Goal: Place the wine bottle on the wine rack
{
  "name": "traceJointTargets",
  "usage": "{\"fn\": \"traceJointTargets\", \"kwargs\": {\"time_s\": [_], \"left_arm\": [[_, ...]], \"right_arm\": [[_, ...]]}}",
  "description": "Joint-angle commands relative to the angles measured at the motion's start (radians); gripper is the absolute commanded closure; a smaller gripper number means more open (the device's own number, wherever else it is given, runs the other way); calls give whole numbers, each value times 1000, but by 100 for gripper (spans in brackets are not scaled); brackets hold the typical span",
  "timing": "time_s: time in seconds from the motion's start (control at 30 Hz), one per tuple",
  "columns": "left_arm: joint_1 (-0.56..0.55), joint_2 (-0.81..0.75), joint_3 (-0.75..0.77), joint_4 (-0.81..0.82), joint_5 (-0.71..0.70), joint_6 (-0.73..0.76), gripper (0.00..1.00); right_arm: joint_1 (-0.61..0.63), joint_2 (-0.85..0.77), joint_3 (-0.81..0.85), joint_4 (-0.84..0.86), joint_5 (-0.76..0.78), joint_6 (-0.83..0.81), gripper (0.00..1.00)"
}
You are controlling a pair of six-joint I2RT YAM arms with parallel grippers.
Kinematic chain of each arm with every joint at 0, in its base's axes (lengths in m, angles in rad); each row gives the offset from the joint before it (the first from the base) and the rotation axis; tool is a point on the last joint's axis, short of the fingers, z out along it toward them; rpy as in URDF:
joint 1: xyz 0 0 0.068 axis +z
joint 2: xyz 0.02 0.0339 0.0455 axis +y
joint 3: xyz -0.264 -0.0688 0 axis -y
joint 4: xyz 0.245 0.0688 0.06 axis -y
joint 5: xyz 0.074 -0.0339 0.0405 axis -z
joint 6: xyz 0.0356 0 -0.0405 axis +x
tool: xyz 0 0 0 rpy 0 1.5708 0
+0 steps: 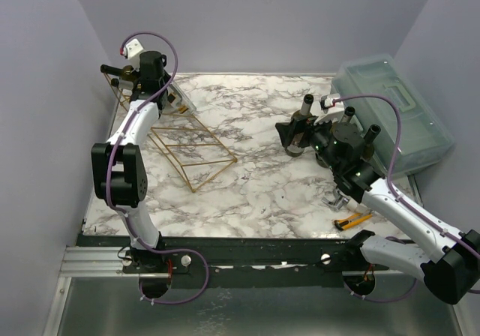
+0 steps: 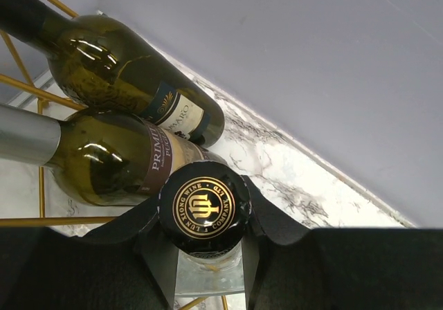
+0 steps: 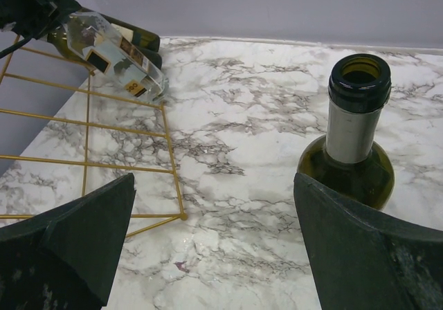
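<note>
My left gripper (image 2: 203,216) is shut on the black, gold-printed cap of a clear wine bottle (image 2: 203,208). It holds the bottle at the far left end of the gold wire wine rack (image 1: 191,148). In the top view this gripper (image 1: 154,87) is by the back left corner, and the clear bottle (image 1: 177,98) slants down onto the rack. Two dark green bottles (image 2: 131,75) (image 2: 111,161) lie on the rack next to it. My right gripper (image 3: 214,234) is open and empty, high over the marble, with a standing open green bottle (image 3: 353,137) just to its right.
A translucent lidded plastic box (image 1: 397,111) stands at the back right. Three dark bottles (image 1: 306,105) (image 1: 349,113) (image 1: 373,132) stand beside it, around my right gripper (image 1: 291,135). A yellow utility knife (image 1: 351,220) lies near the front right. Purple walls close in the left side and the back.
</note>
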Motion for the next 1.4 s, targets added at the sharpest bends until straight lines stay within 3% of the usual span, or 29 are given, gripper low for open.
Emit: {"fn": "traceJointTargets", "kwargs": {"time_s": [0.0,0.77,1.03,1.37], "left_arm": [[-2,-43,-44,11,12,10,82],[-1,-95,-140,-69,-35,8,44],[0,-113,-111,-143,-71,78,20],[1,-154,-82,-206,-152,209,9]], "right_arm": [[7,-10,-12,23,-21,9,0],[23,-28,-23,29,-24,13,0],[26,-35,-27,32,-28,15,0],[32,-40,-23,31,-39,21,0]]}}
